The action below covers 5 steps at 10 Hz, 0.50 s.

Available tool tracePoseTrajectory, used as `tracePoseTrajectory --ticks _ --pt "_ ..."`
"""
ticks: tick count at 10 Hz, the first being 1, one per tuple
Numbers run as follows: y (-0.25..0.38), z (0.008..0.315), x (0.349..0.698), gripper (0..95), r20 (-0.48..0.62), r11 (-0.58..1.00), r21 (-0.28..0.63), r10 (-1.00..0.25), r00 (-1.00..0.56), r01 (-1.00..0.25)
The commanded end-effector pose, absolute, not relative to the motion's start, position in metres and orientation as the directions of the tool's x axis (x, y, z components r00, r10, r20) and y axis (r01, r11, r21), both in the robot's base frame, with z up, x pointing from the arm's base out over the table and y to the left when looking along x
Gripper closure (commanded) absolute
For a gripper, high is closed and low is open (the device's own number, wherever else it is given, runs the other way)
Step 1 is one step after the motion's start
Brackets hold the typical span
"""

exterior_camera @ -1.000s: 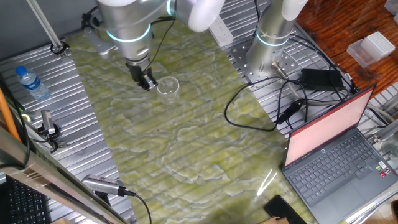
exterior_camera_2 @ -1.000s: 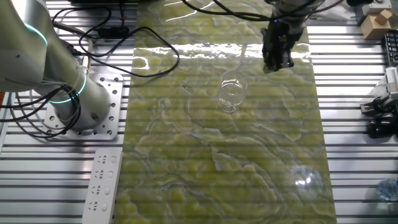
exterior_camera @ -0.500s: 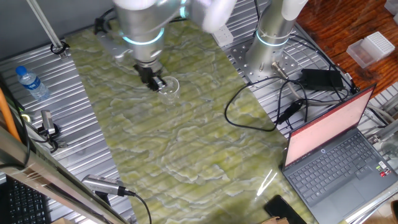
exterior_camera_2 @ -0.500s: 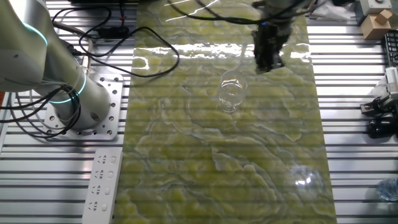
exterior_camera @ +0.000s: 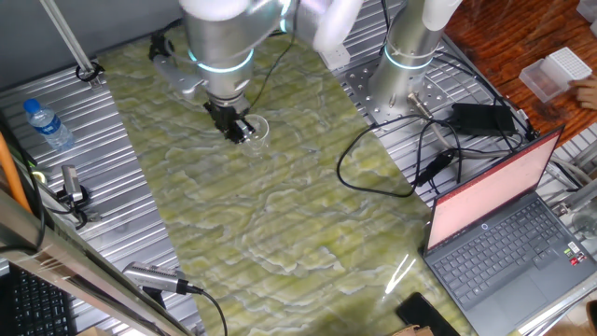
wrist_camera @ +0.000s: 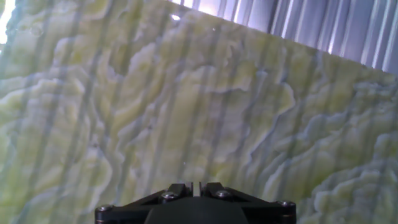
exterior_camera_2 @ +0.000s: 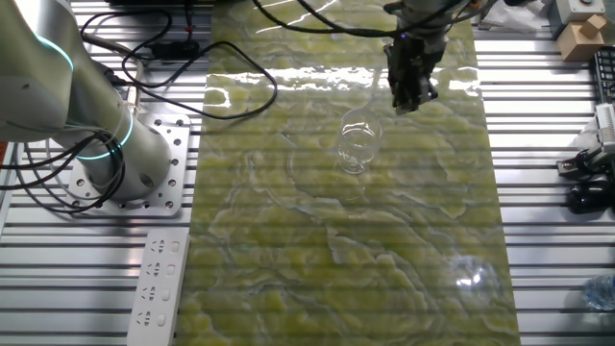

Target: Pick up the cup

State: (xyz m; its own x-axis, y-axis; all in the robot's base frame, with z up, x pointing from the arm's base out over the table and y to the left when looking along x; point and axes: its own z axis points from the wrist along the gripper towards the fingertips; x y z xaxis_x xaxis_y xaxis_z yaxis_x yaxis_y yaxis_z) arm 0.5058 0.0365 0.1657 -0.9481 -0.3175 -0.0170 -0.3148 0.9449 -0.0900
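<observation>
The cup stands upright on the mat, not yet grasped, with the gripper well above and to one side of it, fingers seemingly pressed together, so grasping and lifting remain.

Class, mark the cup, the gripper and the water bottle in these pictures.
cup (exterior_camera_2: pixel 357 146), the other fixed view, on its clear side wall.
gripper (exterior_camera_2: pixel 411 96), the other fixed view, at its dark tips.
water bottle (exterior_camera: pixel 48 124), one fixed view, on its clear body.
</observation>
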Motion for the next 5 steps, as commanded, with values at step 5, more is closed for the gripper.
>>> tracePoseTrajectory --ticks 5 --pt "0.0354 0.1631 0.4915 0.0 -0.06 0.979 -0.051 -0.199 -0.978 -0.196"
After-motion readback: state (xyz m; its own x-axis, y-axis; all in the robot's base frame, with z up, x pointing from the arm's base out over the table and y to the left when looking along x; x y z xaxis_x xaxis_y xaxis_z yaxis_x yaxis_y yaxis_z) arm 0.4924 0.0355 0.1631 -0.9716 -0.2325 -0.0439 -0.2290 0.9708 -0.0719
